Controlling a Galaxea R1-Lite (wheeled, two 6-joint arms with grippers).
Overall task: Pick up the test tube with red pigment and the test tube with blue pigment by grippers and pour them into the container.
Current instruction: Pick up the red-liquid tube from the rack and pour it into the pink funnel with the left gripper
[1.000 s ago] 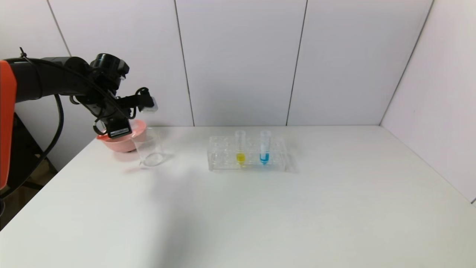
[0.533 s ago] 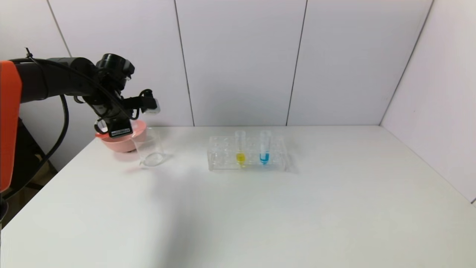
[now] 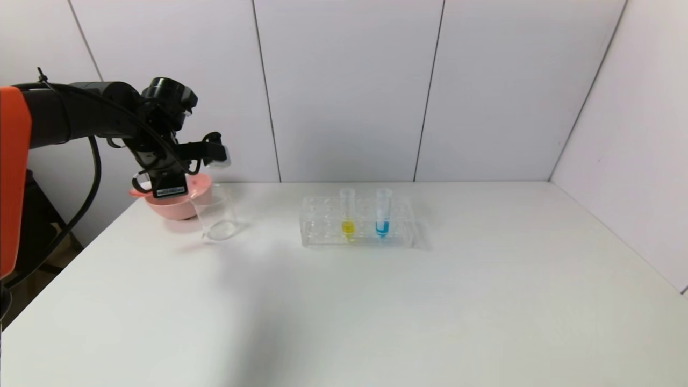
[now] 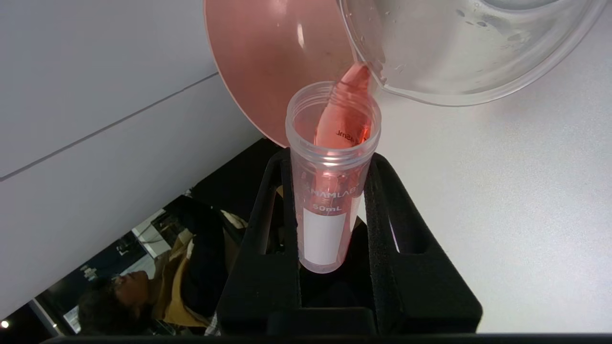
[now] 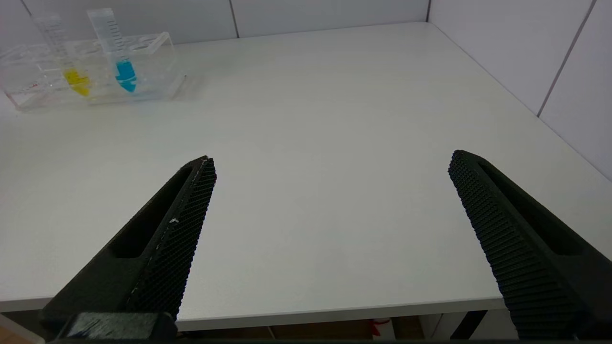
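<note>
My left gripper [image 3: 171, 186] is at the far left, over the pink bowl [image 3: 185, 207] and just beside the clear beaker [image 3: 216, 212]. In the left wrist view it [image 4: 332, 160] is shut on the test tube with red pigment [image 4: 330, 191]. The tube is tipped, and red liquid lies along its wall up to the open mouth, close to the beaker's rim [image 4: 478, 81]. The test tube with blue pigment [image 3: 382, 213] stands upright in the clear rack [image 3: 322, 237]; it also shows in the right wrist view [image 5: 123, 62]. My right gripper [image 5: 332, 167] is open and empty near the table's front edge, out of the head view.
A yellow-liquid tube [image 3: 348, 215] stands in the rack to the left of the blue one. The pink bowl [image 4: 267, 57] touches the back of the beaker. White walls close the back and right sides of the table [image 3: 376, 312].
My left gripper has turned a little over the pink bowl with the red tube. The tube's end now sticks out farther past the bowl's left rim. The rack and tubes have not moved.
</note>
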